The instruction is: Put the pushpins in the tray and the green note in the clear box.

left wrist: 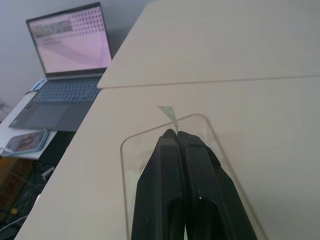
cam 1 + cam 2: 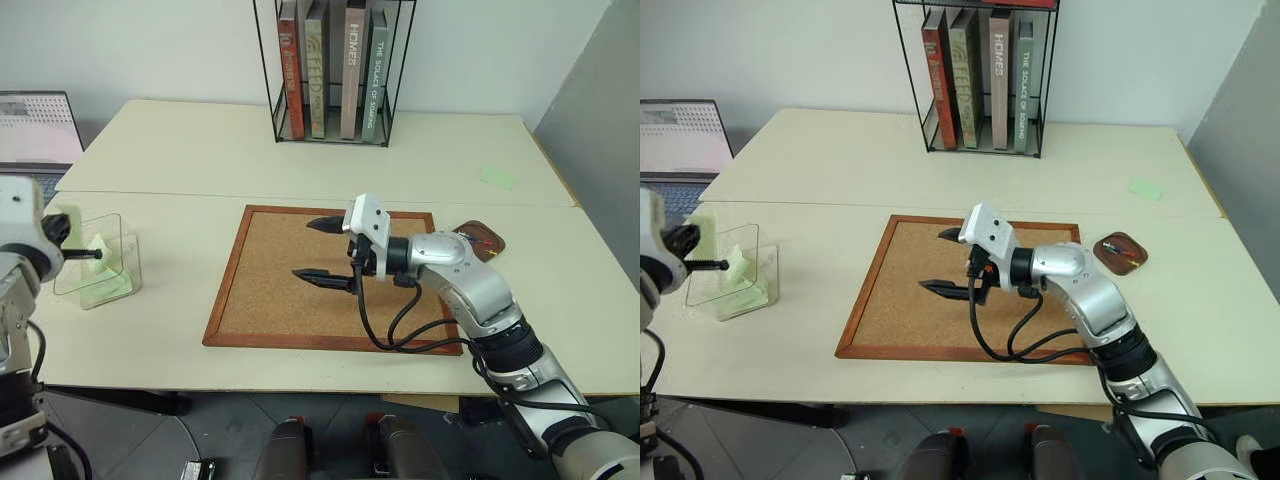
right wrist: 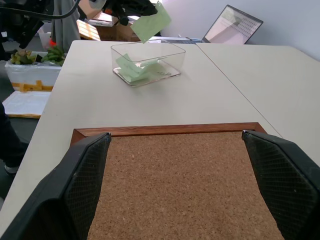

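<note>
While your left hand (image 3: 131, 7), pressed together on the green note (image 3: 152, 22), hovers over the clear box (image 3: 148, 62), the pushpins (image 2: 1121, 250) already lie in the tray (image 2: 1106, 254). Right hand (image 2: 324, 250) spread, idle. Next: release the note squarely inside the walls.

Open right claw (image 3: 180, 185) over corkboard (image 3: 175, 175), green note (image 3: 151, 22) above clear box (image 3: 147, 62)

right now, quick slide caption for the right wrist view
Open right gripper over the corkboard while left gripper holds the green note above the clear box.
</note>
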Controlling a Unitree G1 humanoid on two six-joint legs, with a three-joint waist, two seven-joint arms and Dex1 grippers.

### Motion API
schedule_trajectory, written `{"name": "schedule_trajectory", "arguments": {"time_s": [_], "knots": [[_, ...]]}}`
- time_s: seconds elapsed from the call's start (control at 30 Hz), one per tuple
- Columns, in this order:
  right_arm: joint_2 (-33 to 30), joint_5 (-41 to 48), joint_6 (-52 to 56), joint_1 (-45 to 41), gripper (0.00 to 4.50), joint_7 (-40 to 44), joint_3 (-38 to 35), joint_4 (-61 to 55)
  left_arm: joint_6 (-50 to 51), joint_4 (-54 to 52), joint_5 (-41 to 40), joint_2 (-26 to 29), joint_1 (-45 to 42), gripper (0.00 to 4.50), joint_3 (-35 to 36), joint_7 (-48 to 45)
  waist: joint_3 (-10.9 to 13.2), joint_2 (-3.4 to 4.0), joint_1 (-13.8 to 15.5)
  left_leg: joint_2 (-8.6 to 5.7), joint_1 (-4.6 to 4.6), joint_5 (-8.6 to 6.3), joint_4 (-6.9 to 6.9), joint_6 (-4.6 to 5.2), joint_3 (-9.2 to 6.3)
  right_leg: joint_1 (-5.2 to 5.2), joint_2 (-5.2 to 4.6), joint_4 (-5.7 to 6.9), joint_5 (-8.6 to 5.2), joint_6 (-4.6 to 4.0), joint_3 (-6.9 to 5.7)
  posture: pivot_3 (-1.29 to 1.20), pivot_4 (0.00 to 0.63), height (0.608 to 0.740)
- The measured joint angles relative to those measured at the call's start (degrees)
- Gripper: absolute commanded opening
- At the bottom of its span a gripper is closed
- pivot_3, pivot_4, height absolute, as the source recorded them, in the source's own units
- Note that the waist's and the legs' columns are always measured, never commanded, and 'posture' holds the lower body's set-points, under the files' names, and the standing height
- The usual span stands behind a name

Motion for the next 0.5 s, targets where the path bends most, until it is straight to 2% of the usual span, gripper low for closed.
{"name": "schedule_trajectory", "arguments": {"time_s": [0.1, 0.5], "knots": [[0.7, -0.1, 0.0, 0.0, 4.46, 0.1, 0.4, 0.0, 0.0, 2.0, 0.1, -1.3, 0.4, 0.0, 1.4, 1.2, 0.0, -0.02, 0.2, 0.07, 0.01, 0.01, 0.0, -0.01, -0.05, -0.03, 0.02, 0.05, 0.01, -0.03, -0.08, 0.0, 0.15, 0.74], [1.4, -0.6, 0.0, 0.1, 4.5, 1.7, 1.5, -0.8, 2.4, 2.6, -1.7, -3.3, -1.7, 2.35, 2.2, 1.0, 0.0, -0.07, 0.5, 0.07, 0.0, 0.0, 0.0, -0.01, 0.0, -0.05, 0.02, 0.03, 0.09, -0.18, -0.06, 0.0, 0.15, 0.74]]}}
